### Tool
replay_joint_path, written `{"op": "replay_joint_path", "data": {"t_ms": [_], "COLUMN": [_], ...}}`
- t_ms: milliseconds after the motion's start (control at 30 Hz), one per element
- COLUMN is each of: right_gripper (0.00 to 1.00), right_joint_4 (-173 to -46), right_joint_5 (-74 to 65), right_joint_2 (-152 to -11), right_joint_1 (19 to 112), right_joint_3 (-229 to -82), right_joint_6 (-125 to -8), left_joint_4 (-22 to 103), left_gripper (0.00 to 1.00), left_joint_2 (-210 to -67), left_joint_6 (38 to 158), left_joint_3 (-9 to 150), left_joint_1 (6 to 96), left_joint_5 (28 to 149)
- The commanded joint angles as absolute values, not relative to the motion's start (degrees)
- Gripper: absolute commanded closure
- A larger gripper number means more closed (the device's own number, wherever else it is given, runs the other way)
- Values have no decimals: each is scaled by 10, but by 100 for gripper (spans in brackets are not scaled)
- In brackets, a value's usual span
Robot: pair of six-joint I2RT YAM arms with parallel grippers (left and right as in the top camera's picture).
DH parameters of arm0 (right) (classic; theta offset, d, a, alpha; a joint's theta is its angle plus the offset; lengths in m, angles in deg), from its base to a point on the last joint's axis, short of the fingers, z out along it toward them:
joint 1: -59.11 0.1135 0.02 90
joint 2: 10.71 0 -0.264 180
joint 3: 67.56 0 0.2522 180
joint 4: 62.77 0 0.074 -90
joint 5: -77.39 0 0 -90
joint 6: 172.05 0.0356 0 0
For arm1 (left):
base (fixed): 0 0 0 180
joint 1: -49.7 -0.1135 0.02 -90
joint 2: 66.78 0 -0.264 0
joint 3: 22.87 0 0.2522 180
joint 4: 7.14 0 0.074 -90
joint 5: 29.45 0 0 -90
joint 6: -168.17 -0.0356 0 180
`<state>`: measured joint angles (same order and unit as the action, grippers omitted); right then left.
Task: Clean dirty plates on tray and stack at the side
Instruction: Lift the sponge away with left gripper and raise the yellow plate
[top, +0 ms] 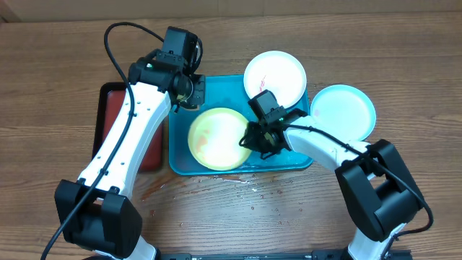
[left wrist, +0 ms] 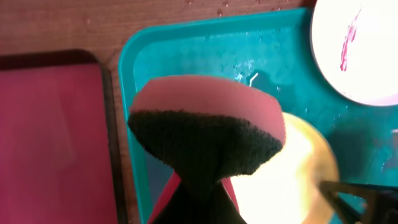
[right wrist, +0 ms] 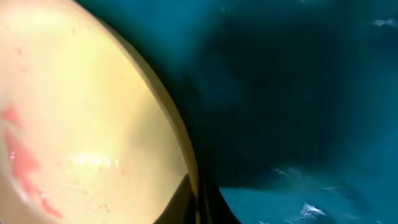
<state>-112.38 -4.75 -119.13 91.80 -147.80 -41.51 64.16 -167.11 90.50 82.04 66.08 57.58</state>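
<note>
Overhead: right tool (top: 250, 139) pinches green plate (top: 213, 137) at rim, inside tray (top: 225, 89).

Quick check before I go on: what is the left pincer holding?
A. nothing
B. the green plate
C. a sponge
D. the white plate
C: the left wrist view shows a pink sponge with a dark scrub face clamped in the left pincer over the tray; the green plate has its rim in the right pincer.
</note>
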Motion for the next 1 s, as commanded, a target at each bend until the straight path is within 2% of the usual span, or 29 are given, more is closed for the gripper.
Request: {"op": "replay_joint_path", "data": {"t_ms": [0,333,533,967], "right_gripper": [96,96,96,96], "right_joint_4": [-1181,-1348,-1430,-1484], "right_joint_5": [-190,-521,-701,-923], "right_joint_2": [-1150,-1129,-1111,-1072], "right_joint_1": [937,1018,1070,1138], "right_joint_3": [-1528,-1615,-1625,-1625], "right_joint_6": [-436,-432,-351,-336], "left_joint_4": [644,644,645,646], "left_gripper": [96,96,96,96], "left_joint_2": [-1668,-1668,-1668,-1668], "left_joint_6": [920,931,939,941], "left_joint_3": [818,817,817,817], "left_joint_1": [659,659,659,659], "left_joint_5": [591,591,592,606]}}
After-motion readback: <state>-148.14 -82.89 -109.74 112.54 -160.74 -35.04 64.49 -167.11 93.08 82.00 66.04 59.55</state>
